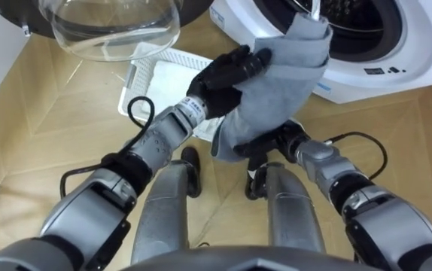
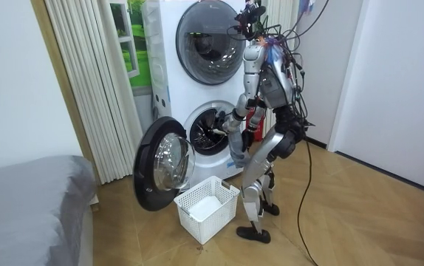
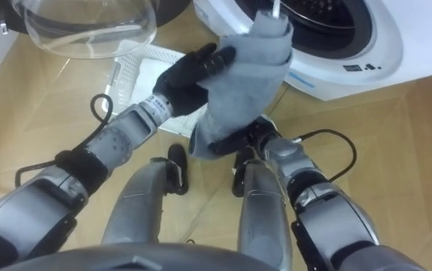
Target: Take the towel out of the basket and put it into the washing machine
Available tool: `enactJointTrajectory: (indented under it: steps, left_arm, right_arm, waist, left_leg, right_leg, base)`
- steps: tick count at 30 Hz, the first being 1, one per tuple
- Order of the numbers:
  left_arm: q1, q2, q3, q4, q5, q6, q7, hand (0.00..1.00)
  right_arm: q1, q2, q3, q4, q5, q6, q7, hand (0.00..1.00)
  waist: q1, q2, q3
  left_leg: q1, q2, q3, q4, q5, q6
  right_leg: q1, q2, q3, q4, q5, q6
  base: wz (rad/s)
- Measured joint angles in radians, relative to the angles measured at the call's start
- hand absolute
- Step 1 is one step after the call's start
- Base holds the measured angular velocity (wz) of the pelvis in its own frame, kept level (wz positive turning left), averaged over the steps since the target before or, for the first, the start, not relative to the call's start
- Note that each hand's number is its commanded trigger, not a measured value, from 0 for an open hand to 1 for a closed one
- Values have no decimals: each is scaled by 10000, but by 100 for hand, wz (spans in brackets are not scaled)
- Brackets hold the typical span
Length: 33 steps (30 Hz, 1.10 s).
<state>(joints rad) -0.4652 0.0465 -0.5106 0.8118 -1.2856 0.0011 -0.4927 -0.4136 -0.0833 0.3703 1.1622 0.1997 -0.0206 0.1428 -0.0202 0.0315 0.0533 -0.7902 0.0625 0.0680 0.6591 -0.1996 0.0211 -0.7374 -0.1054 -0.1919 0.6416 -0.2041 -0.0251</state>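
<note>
Before the open lower washing machine (image 1: pixel 397 53), the humanoid robot stands on a wooden floor (image 1: pixel 65 113) with a grey towel (image 1: pixel 284 83) raised between both hands. In the left eye view the towel hangs in the upper middle of the frame, its top held up in the air short of the drum opening and all of it still outside. The black left hand (image 1: pixel 223 75) reaches in from the lower left of the frame and grips the towel's left side, fingers curled into the cloth. The right hand (image 1: pixel 280 141) sits lower, at the centre of the frame, tucked under the towel's bottom edge; whether it grips the cloth cannot be told. The machine's round glass door (image 1: pixel 118 30) stands swung open at the upper left of the frame. Below the door, behind the left hand, a white plastic basket (image 1: pixel 177 56) rests on the floor with something white lying in it. In the room view the robot stands upright close to the machine, at the centre of the frame, with the basket on the floor at its feet. A second machine (image 2: pixel 208 37) is stacked above the open one. Pale curtain folds (image 2: pixel 86 81) hang at the upper left of that frame, and a grey bed (image 2: pixel 27 199) fills the lower left corner.
</note>
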Motion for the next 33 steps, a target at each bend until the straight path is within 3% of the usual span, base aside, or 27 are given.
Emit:
enactJointTrajectory:
  steps: [13,14,16,22,29,31,33]
  left_arm:
    - [0,-1,45,-33,-388,-5,1,100]
    - [0,-8,117,-34,-399,-5,2,96]
    - [0,-17,309,-33,-401,-5,7,0]
    - [58,58,789,-29,-569,-7,219,0]
    - [965,260,2035,350,-538,-300,818,0]
    - [1220,388,2286,833,-120,-382,1181,0]
    - [1600,491,2579,1474,1588,-550,1858,0]
  right_arm:
    - [136,40,3,-197,-70,-33,-629,100]
    - [193,63,0,-311,-69,-35,-688,100]
    - [254,67,0,-409,-70,-106,-707,100]
    - [433,77,-57,-391,-50,-163,-770,100]
    - [1197,-179,-119,-300,-27,2,-774,100]
    - [1328,-252,-181,-204,-26,42,-787,100]
    - [1362,-378,-233,102,-16,21,-765,100]
  waist:
    - [-3,0,0]
    - [-2,0,0]
    - [-9,0,0]
    - [83,36,3]
    - [816,132,7]
    - [990,151,10]
    - [1122,151,10]
  left_leg:
    - [-7,4,-33,36,10,-17]
    - [-8,4,-37,41,10,-17]
    - [-8,3,-40,26,10,-18]
    - [98,-6,-166,-6,19,-37]
    - [210,-24,-130,-216,31,-95]
    - [192,-53,-124,-306,51,-123]
    - [173,-63,-125,-384,74,-145]
  right_leg:
    - [2,15,-15,6,0,-5]
    - [4,16,-17,5,0,-5]
    - [5,18,-14,4,0,-5]
    - [177,67,-46,-96,15,-7]
    - [212,73,-38,-200,2,-32]
    - [160,39,-73,-213,-16,-50]
    - [138,3,-153,-217,-47,-89]
  base:
    - [0]
    - [0]
    - [0]
    - [1]
    - [0]
    - [2]
    - [5]
